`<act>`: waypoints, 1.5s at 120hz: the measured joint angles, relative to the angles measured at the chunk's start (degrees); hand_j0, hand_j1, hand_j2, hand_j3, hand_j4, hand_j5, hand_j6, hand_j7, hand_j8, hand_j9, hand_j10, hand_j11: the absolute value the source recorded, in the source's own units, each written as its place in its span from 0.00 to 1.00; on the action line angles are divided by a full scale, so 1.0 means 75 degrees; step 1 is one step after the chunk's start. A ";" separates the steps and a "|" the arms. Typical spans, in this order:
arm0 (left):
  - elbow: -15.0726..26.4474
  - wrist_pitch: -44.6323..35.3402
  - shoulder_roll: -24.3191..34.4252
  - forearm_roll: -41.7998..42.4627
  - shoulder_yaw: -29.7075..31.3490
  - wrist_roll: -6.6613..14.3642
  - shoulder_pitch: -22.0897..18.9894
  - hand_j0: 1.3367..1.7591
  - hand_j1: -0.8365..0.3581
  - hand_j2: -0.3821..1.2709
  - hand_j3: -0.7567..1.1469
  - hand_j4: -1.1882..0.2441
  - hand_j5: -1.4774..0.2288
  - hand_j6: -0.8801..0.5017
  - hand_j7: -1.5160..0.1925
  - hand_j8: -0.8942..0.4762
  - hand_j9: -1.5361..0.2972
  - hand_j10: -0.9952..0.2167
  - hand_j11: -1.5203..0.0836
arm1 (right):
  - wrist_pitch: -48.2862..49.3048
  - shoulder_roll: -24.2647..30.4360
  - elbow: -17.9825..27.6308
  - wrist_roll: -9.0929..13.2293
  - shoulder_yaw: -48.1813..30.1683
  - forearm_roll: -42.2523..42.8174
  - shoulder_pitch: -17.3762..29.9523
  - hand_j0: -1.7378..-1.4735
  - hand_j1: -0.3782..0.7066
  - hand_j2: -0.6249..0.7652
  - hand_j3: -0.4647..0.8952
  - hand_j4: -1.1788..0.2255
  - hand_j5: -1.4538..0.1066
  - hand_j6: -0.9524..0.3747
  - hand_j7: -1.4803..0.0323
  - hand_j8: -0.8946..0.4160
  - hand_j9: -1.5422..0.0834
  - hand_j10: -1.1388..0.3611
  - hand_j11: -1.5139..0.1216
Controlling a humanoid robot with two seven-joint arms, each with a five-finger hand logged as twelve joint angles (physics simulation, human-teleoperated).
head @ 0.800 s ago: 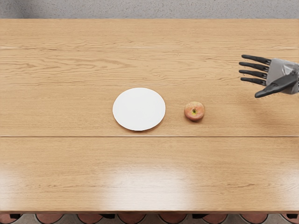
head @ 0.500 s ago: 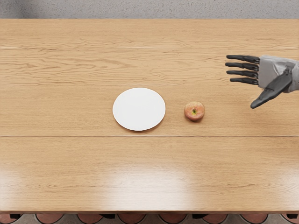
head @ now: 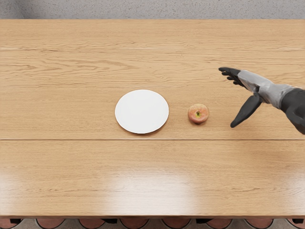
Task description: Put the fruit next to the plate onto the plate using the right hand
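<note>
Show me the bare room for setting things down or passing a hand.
Bare wood left of the plate, plus the near and far strips of the table. Narrow gap between plate and apple. Most crowded right of the apple, where the open right hand hovers.

The arm (head: 296,105) behind the right hand (head: 255,86) is cut off — the table (head: 71,181) too, sideways.

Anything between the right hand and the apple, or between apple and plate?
Nothing visible. Only bare table lies between the open right hand and the apple, and between the apple and the plate.
</note>
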State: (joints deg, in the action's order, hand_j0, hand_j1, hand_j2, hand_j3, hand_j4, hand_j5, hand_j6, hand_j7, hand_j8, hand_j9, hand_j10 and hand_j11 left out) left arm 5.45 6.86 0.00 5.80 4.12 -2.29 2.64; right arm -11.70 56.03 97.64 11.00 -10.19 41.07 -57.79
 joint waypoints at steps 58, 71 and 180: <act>0.0000 0.0000 0.0000 0.0000 0.0000 0.0000 0.0000 0.76 0.76 0.26 0.40 0.67 0.69 0.47 0.71 0.48 0.67 0.63 0.76 | -0.3073 -0.2204 0.0178 0.2543 0.1815 0.1610 -0.0227 0.30 0.13 0.44 0.34 0.77 0.85 0.64 0.90 0.61 0.87 0.70 0.85; 0.0000 0.0000 0.0000 0.0000 0.0000 0.0000 0.0000 0.76 0.76 0.26 0.40 0.67 0.69 0.47 0.71 0.48 0.67 0.63 0.76 | -0.3096 -0.2351 0.0142 0.2881 0.1837 0.1568 -0.0458 0.30 0.16 0.43 0.34 0.75 0.83 0.62 0.87 0.59 0.85 0.68 0.83; 0.0000 0.0000 0.0000 0.0001 0.0000 0.0001 0.0000 0.76 0.76 0.26 0.40 0.67 0.69 0.47 0.71 0.48 0.67 0.63 0.76 | -0.3108 -0.3519 -0.1310 0.3089 0.2151 0.1027 -0.0803 0.30 0.40 0.40 0.34 0.60 0.65 0.46 0.68 0.42 0.68 0.53 0.65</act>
State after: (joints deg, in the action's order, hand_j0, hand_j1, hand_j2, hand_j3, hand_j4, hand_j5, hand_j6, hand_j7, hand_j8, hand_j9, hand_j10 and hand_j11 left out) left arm 5.45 6.86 0.00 5.80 4.13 -2.29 2.64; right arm -35.01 29.64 87.82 34.17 5.94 48.77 -63.82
